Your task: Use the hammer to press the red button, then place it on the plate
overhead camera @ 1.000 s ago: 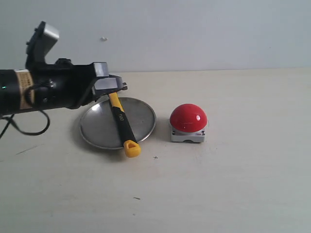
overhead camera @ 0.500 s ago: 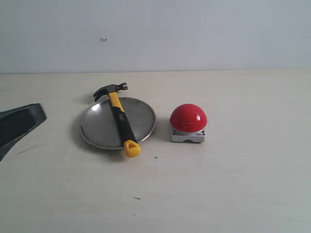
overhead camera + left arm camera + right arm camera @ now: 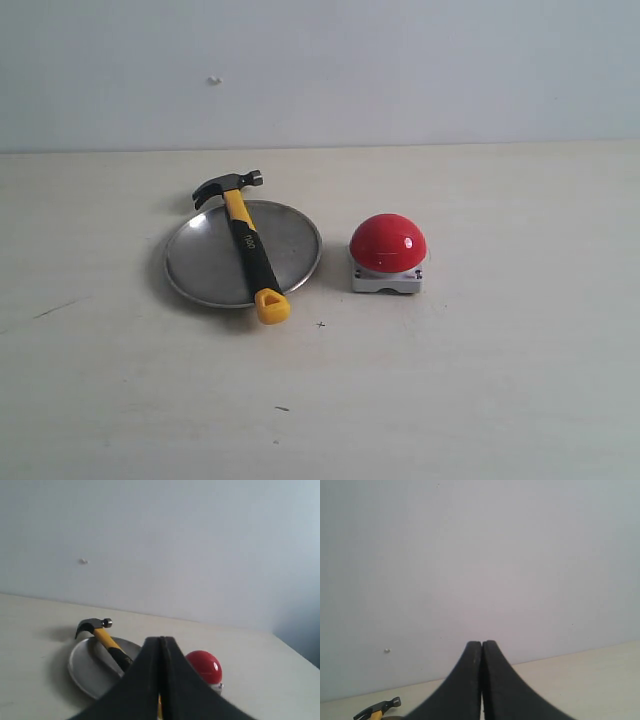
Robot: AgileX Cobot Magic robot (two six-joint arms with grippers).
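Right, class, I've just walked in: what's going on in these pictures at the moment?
Nothing is being handled right now. The hammer lies across the plate, its head past the far rim and its yellow end over the near rim. The button sits beside the plate, apart from it. The left claw and right claw are both shut and empty, and neither arm shows in the exterior view.
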